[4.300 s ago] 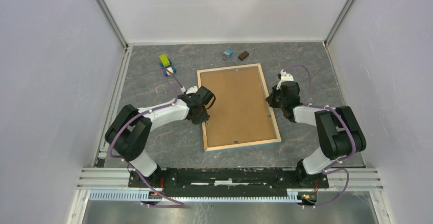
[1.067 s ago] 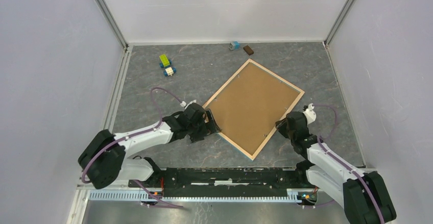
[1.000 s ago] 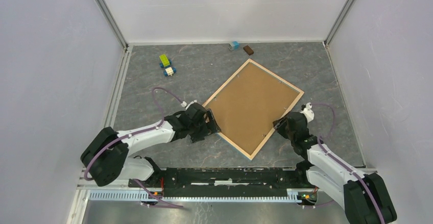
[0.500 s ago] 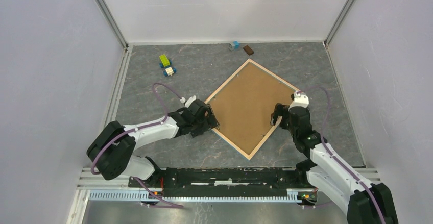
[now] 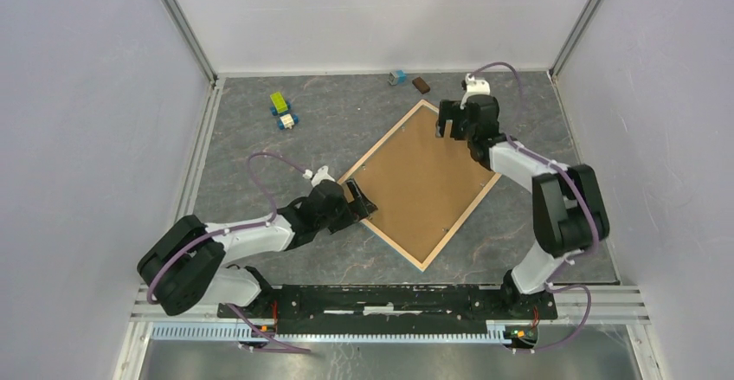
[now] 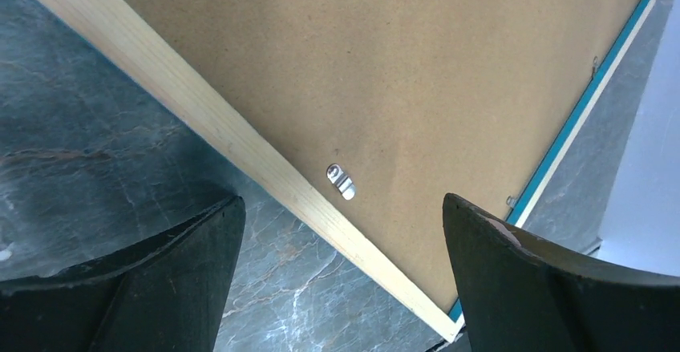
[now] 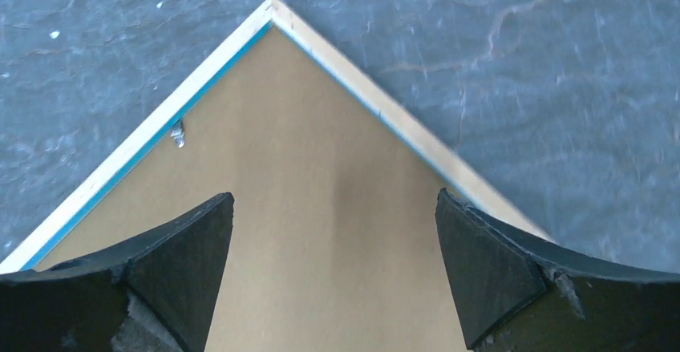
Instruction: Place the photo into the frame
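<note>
Frame (image 6: 240, 147) lies back-up for access: left gripper (image 6: 338, 201) spread over left-edge clip (image 6: 341, 181), right gripper (image 7: 334, 200) spread above top corner; photo unseen.

Frame (image 5: 463, 222) lies flat on the table (image 5: 251, 138), back up, turned like a diamond with one corner aimed at the far wall. Pale wood rim, blue edge peeking out, brown backing board (image 5: 420, 181) sitting inside it, small metal clips (image 6: 341, 182) along the rim

A green toy (image 5: 279, 101) and a white-blue toy (image 5: 286, 121) lie close together. A blue block (image 5: 397, 77) sits just beside a brown block (image 5: 421, 84).
</note>
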`<state>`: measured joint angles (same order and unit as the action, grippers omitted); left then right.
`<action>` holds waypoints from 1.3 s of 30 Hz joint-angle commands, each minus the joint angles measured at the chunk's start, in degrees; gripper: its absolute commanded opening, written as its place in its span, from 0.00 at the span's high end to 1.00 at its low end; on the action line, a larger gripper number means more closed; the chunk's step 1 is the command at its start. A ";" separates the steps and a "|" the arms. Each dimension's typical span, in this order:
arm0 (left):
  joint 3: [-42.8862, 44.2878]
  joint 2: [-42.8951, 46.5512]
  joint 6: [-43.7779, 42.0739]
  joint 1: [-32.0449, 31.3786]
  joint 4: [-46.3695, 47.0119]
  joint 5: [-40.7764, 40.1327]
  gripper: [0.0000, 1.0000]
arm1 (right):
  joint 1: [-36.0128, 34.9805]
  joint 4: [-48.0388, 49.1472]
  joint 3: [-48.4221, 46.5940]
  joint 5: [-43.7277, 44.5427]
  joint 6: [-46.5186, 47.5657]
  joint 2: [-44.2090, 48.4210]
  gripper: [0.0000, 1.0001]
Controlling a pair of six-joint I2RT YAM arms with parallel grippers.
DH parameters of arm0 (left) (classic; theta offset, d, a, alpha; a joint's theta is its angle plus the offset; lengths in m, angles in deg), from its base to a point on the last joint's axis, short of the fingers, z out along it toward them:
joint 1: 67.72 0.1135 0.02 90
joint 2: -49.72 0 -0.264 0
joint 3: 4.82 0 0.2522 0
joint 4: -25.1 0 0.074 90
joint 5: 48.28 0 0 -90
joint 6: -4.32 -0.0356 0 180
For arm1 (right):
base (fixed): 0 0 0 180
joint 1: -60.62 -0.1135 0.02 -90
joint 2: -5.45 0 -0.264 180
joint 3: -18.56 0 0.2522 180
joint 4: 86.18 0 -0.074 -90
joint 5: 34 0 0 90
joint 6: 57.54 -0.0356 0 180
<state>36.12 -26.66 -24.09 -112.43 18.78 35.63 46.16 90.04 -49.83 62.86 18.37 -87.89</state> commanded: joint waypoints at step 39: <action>8.82 -11.84 -7.52 10.27 -7.18 3.25 0.00 | 7.61 -10.48 -8.78 -6.69 1.23 -19.23 0.66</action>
<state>42.35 -32.34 -28.40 -104.61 15.68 36.66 54.38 83.09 -67.47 58.55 25.17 -110.60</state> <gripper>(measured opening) 0.994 0.412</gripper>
